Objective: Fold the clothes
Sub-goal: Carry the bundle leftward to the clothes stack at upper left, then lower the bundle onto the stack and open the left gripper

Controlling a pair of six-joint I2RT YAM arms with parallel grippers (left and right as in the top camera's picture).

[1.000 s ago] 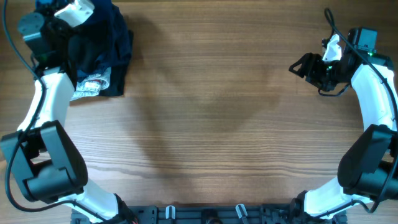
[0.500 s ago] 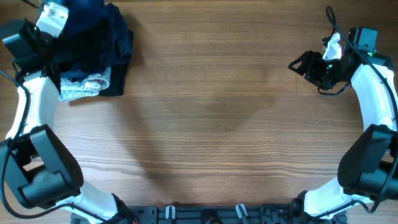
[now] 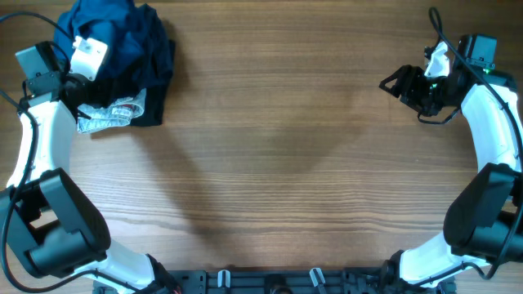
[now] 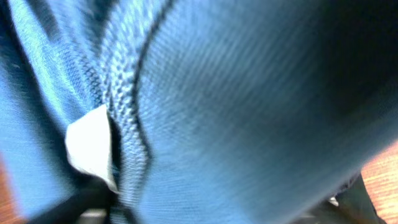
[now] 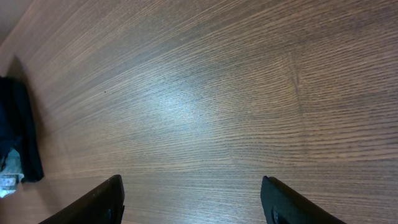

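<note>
The clothes, a deep teal-blue garment (image 3: 122, 31), lie bunched on top of a pile at the table's far left corner. My left gripper (image 3: 88, 72) sits low against the pile's left side, its jaws hidden under the wrist. The left wrist view is filled with blurred teal knit fabric (image 4: 249, 106) and a white label (image 4: 90, 146); the fingers cannot be made out there. My right gripper (image 3: 398, 82) hangs at the far right, well away from the clothes. Its jaws stand open over bare wood (image 5: 196, 202) with nothing between them.
Under the teal garment lie a black garment (image 3: 154, 98) and a light-blue denim piece (image 3: 110, 114). The pile shows as a dark shape at the left edge of the right wrist view (image 5: 15, 130). The wooden table (image 3: 278, 155) spreads between the arms.
The left wrist has swung from the pile's far top toward its front left side. More teal fabric now shows on top. The right arm has stayed still.
</note>
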